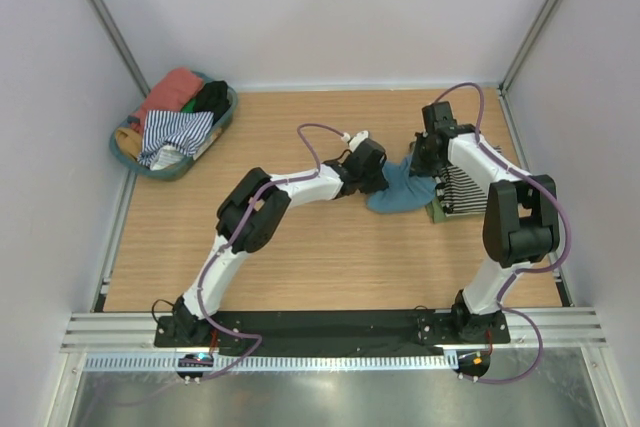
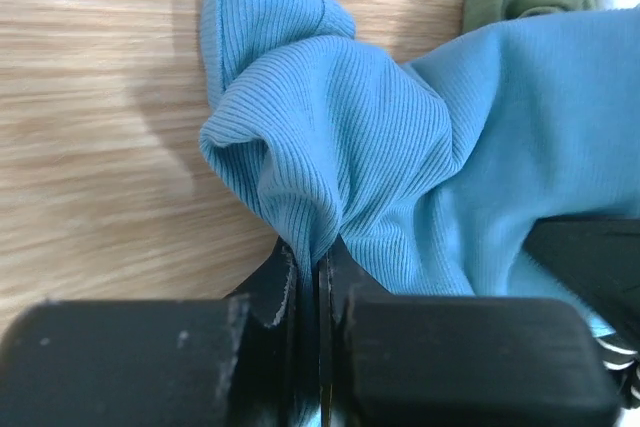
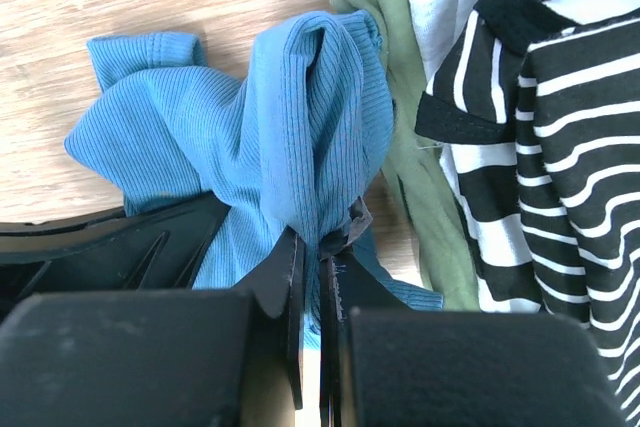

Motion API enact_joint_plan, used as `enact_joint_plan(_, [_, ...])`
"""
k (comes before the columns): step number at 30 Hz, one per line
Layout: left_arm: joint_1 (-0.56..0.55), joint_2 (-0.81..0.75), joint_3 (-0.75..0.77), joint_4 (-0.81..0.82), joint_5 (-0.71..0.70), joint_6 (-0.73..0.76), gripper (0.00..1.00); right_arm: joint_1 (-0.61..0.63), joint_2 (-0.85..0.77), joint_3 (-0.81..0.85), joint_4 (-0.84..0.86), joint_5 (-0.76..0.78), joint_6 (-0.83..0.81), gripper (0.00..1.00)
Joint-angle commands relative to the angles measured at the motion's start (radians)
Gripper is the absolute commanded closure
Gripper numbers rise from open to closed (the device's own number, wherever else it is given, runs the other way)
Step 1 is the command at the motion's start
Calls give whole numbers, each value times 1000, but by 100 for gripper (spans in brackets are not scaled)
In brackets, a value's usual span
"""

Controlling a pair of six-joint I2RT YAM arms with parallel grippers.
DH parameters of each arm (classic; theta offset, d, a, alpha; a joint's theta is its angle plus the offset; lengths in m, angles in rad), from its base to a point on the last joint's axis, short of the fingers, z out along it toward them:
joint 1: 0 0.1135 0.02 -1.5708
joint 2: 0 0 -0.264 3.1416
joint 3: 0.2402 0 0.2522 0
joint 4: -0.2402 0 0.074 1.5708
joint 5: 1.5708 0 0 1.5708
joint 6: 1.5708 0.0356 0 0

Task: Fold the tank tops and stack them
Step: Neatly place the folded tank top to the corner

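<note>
1. A round teal basket sits at the 10 o'clock corner of the counter, heaped with cloth: a coral top, a black top, a mustard top and a striped top.
2. Toward 3 o'clock, the teal blue tank top lies bunched on the counter, touching an olive green tank top and a black-and-white striped tank top at its 3 o'clock side.
3. The left hand is pinched tight on one fold of the teal blue tank top, and the right hand is clamped on another.
</note>
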Motion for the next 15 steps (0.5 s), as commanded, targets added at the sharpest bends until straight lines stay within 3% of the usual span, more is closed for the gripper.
enact_joint_plan(1, [5, -53, -14, -137, -64, 63, 100, -1, -51, 65, 2, 3, 3, 99])
enact_joint_plan(15, [22, -162, 149, -186, -115, 95, 100, -66, 50, 416, -132, -86, -6, 99])
